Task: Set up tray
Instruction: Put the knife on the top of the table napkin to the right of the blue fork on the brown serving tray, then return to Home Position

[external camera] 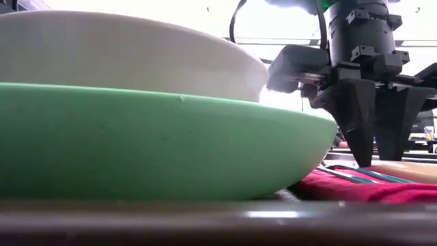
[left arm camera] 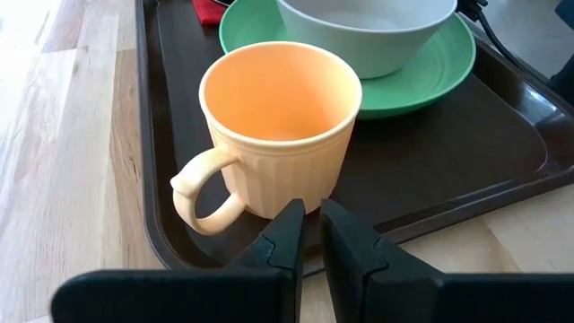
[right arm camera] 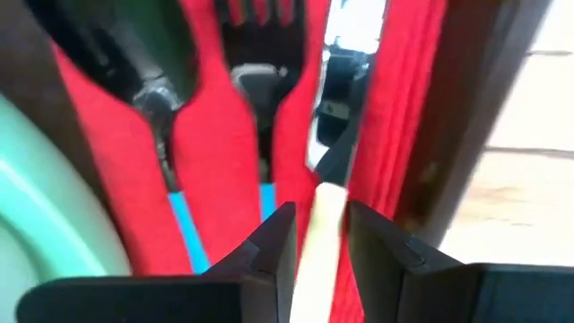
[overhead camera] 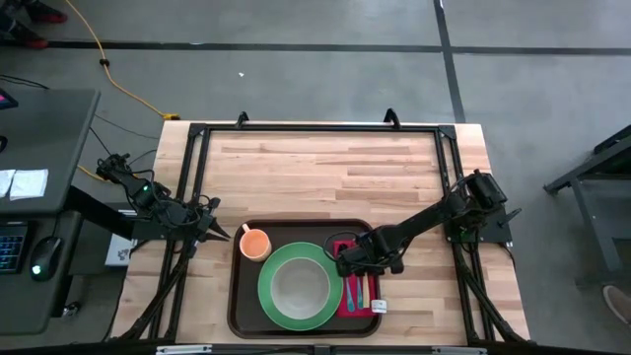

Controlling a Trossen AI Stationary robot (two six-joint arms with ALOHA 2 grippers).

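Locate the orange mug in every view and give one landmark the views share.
High view: orange mug in the tray's far-left corner.
Low view: not in it.
Left wrist view: mug at centre, just beyond the left gripper.
Right wrist view: not in it.
Shared landmark: the green plate, beside the mug.

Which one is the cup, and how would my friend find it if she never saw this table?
Look at the dark brown tray on the wooden table. The cup stands in the tray's corner by the left gripper, beside the green plate holding a white bowl. It is the only pale orange thing, ribbed, with a loop handle.
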